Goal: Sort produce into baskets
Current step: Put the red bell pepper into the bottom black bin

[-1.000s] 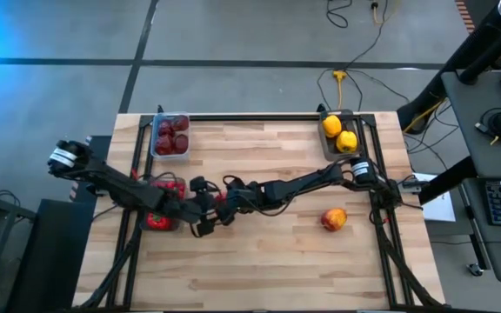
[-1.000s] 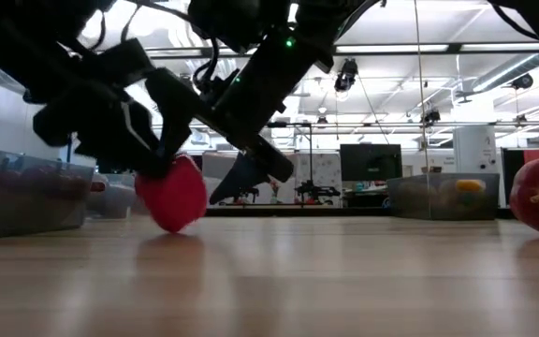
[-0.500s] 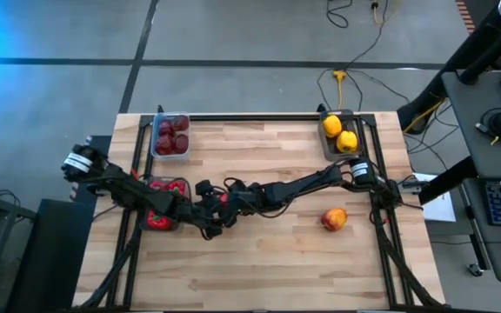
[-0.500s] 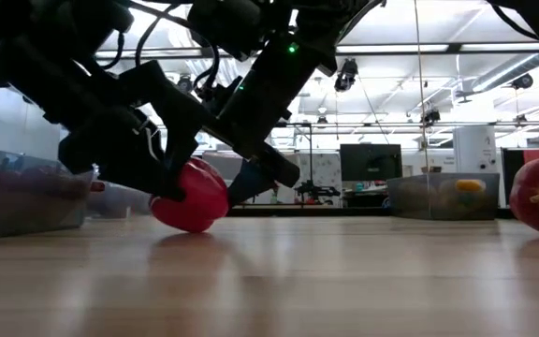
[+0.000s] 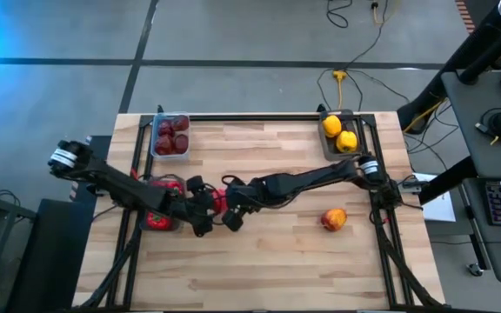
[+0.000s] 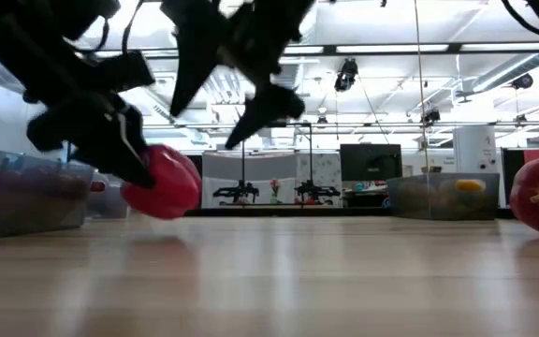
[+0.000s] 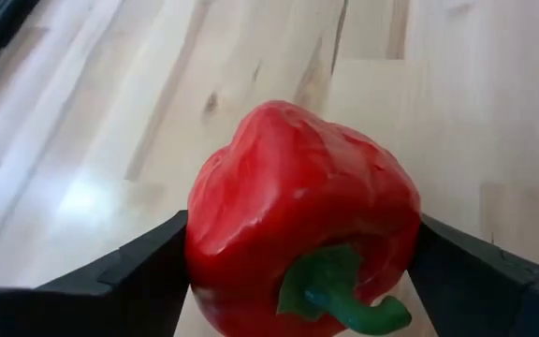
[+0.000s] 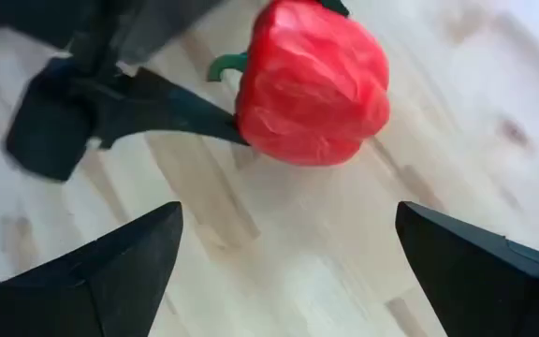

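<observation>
A bright red pepper (image 7: 298, 206) with a green stem lies on its side near the table's middle left, between the fingers of my left gripper (image 5: 207, 209). It also shows in the low view (image 6: 162, 183). My right gripper (image 8: 288, 215) is open and empty, raised just to the pepper's right (image 6: 237, 89). An orange-red fruit (image 5: 334, 218) rests on the table at the right. Baskets hold maroon pieces (image 5: 170, 135), red peppers (image 5: 162, 207) and yellow pieces (image 5: 339, 135). My left gripper pinches the pepper's body between its two fingers, one on each flank (image 7: 199, 253). The fingers come slanting down from the table's left side. The stem end (image 7: 330, 285) faces back toward the gripper. Whether the pepper's underside is on the table or just above it, I cannot tell.
The basket of red peppers stands close behind my left gripper at the left edge. The other two baskets stand along the far edge. Bare wooden table (image 5: 268, 261) lies toward the near edge. The two arms lie close together at mid-table.
My right gripper has risen away from the pepper and stands clear above it. My left gripper first went a little toward the table's right edge, then drew back toward the left edge, and the pepper went with it between the fingers.
</observation>
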